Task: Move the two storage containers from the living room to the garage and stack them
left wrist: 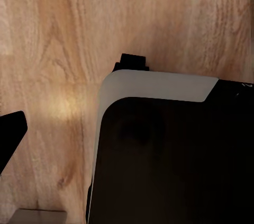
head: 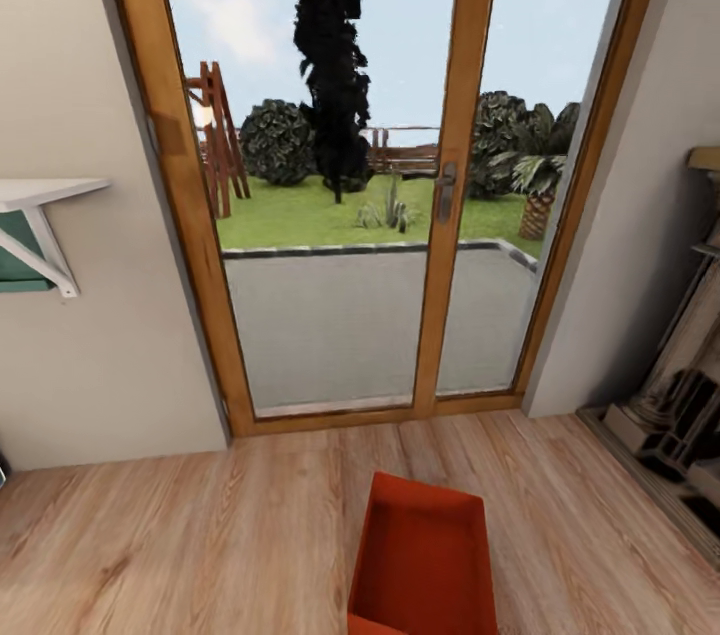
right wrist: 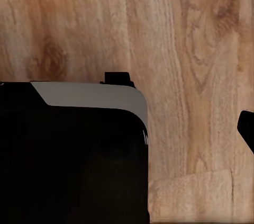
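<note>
Storage container on the plank floor before the glass doors

Light wood plank flooring (head: 200, 525) runs across the room up to a pair of wood-framed glass doors (head: 345, 215), which show a grey terrace, a lawn, shrubs, a tall dark conifer and a red-brown wooden frame outside. Plain beige walls stand at either side of the doors. On the left wall hangs a white bracket shelf (head: 45, 215) with something green under it. At the right edge, a pale stone-like fireplace stands against the wall.

One orange-red open-top storage container (head: 425, 555) sits on the planks near the bottom of the head view, a little right of centre, well short of the doors; its lower end is cut off by the picture's edge.

Both wrist views look down on the same wood grain, each with a dark, white-edged part of the robot's body (left wrist: 169, 155) in front. A dark tip juts in at the edge of each wrist view. Whether either arm's jaws are open or closed cannot be told.
</note>
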